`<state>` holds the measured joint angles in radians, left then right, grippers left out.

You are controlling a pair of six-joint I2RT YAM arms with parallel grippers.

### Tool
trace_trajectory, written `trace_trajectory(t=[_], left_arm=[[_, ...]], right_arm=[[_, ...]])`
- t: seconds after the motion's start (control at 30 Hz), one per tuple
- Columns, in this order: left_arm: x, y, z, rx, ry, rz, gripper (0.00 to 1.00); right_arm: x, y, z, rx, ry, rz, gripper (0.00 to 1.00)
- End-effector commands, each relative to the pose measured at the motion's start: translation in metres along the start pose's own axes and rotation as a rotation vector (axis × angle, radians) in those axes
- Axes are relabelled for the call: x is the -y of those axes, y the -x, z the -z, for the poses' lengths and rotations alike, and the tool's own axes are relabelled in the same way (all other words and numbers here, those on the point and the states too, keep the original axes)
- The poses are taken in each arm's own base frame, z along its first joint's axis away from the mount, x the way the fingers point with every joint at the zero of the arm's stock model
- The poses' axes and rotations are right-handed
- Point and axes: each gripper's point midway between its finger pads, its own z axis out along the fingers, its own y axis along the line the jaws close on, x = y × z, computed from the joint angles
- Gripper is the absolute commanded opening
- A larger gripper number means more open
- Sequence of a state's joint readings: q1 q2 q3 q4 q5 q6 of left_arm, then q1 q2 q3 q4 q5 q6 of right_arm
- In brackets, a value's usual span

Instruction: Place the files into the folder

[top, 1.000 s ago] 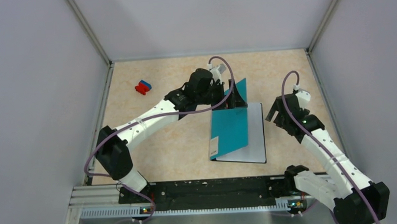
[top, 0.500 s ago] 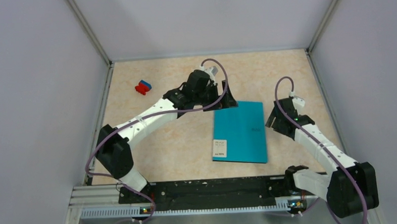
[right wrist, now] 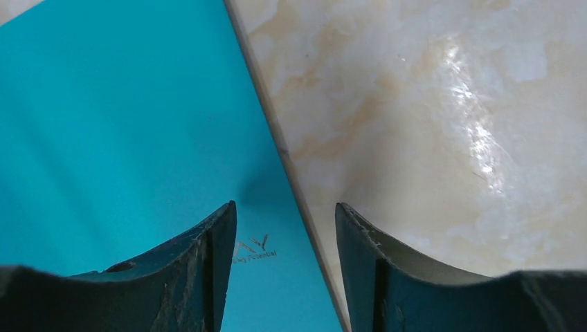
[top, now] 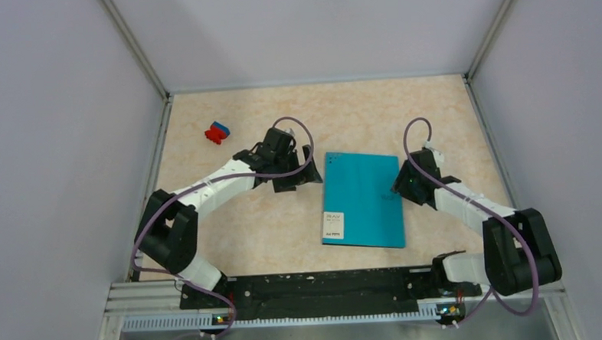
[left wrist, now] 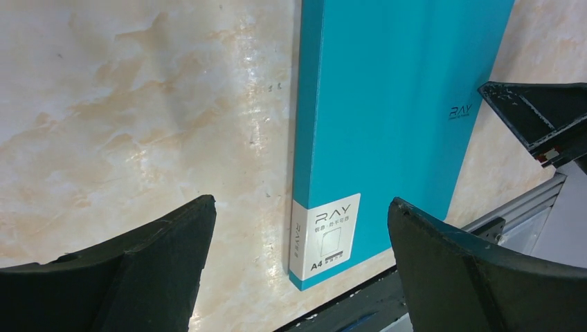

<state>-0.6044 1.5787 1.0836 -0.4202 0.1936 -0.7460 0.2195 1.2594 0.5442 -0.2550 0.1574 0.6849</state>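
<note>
- The desk (top: 231, 227) is a pale marbled top, walled on its left, right and far sides.
- The left arm (top: 214, 185) reaches from the near-left corner toward the middle of the desk. The left jaws stand wide apart with nothing between them, just beside the far end of the folder's left edge. I cannot tell whether they touch it.
- The right arm (top: 468, 205) bends in low from the near-right corner. The right jaws are parted by a narrower gap and grip nothing. They sit over the folder's right edge, one finger above the teal cover and the other above bare desk.
- The folder (top: 364, 194) lies flat and shut, teal side up, right of the desk's middle and between the two arms. Its inside is hidden.
- A white label (top: 332, 224) sits at the folder's near-left corner, by the spine.
- A red-and-blue block (top: 217, 132) rests well apart, toward the far-left corner.
</note>
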Motion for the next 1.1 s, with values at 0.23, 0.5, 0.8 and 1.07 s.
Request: trace_trajectory(t=[0.23,0.5,0.8,1.07], left_arm=[[-0.001,0.019,0.013,0.068,-0.032,-0.008,0.99],[-0.006,0.019,0.012,0.064,-0.017,-0.005,0.99],[-0.013,0.028,0.026,0.107,0.035,-0.034,0.99],[-0.038,0.061,0.066,0.281,0.231,-0.115,0.99]], right_arm=[[-0.046,0.002,-0.014,-0.017,0.145,-0.014,0.52],[-0.059,0.002,-0.017,-0.025,0.153,0.008,0.52],[-0.051,0.039,0.022,0.082,0.089,0.019,0.68],[-0.088,0.086,0.083,0.198,0.241,0.051,0.92]])
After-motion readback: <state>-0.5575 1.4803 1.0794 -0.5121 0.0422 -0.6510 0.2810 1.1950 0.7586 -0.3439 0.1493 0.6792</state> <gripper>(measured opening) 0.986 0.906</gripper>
